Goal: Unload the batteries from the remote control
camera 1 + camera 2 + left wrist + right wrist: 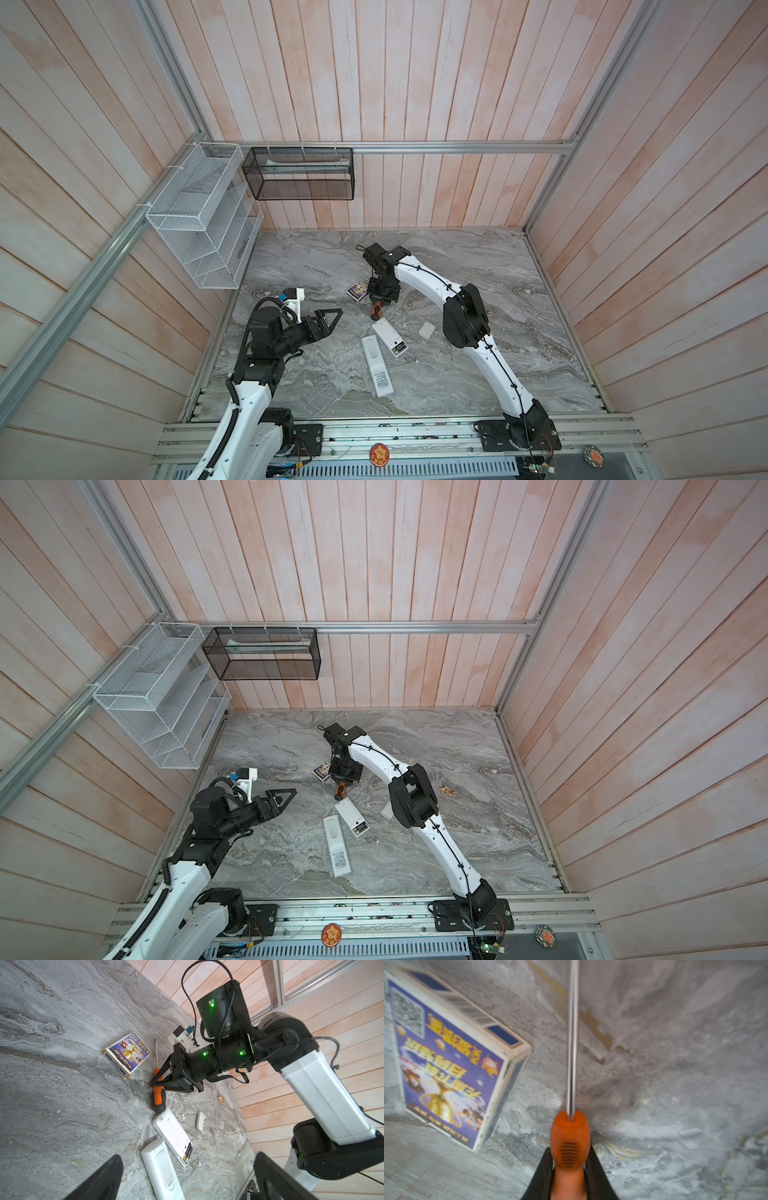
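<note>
A short white remote control [386, 332] [172, 1134] lies face down with its compartment open, and the dark batteries [188, 1152] [399, 347] sit inside it. A longer white remote [376, 368] [160, 1167] lies beside it. My right gripper [570, 1151] [380, 300] is shut on the orange handle of a screwdriver [570, 1136] [160, 1097], just beyond the short remote's far end. The screwdriver's steel shaft [572, 1043] points away over the marble. My left gripper [334, 316] [187, 1178] hangs open and empty to the left of the remotes.
A purple card box [357, 288] [446, 1059] lies left of the screwdriver shaft. A small white cover plate [427, 330] [201, 1125] rests right of the remotes. A tiny orange piece [449, 791] lies further right. Wire baskets [199, 216] hang on the left wall.
</note>
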You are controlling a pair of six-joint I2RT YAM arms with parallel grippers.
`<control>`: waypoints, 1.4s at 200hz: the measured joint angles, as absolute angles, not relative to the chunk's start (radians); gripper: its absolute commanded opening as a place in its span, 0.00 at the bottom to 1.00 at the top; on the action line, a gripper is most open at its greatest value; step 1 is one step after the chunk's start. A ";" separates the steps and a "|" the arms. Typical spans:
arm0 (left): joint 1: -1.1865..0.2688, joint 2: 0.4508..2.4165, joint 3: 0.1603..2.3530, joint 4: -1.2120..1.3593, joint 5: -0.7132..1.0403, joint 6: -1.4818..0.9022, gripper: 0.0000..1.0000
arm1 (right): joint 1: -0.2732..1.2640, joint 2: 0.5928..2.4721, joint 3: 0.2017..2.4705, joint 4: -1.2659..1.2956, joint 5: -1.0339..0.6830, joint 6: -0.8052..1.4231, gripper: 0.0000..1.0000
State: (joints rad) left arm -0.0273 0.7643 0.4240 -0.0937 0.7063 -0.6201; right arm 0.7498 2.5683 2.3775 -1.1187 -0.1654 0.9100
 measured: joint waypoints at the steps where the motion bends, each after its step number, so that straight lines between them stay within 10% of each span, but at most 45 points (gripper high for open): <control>1: -0.027 0.764 0.424 -0.094 0.707 -0.620 1.00 | 0.750 2.568 2.376 -1.118 -0.165 0.909 0.01; 72: -0.017 0.753 0.424 -0.096 0.711 -0.641 1.00 | 0.743 2.362 2.204 -1.018 -0.015 0.761 0.00; 135: -0.031 0.849 0.424 0.078 0.784 -0.775 1.00 | 0.763 1.853 1.578 -0.676 0.063 0.485 0.00; 200: -0.299 1.060 0.492 0.310 0.745 -0.847 1.00 | 0.771 1.494 1.090 -0.425 -0.053 0.124 0.00; 280: -0.427 1.267 0.654 0.409 0.622 -0.888 0.88 | 0.771 1.378 1.023 -0.363 -0.290 0.017 0.00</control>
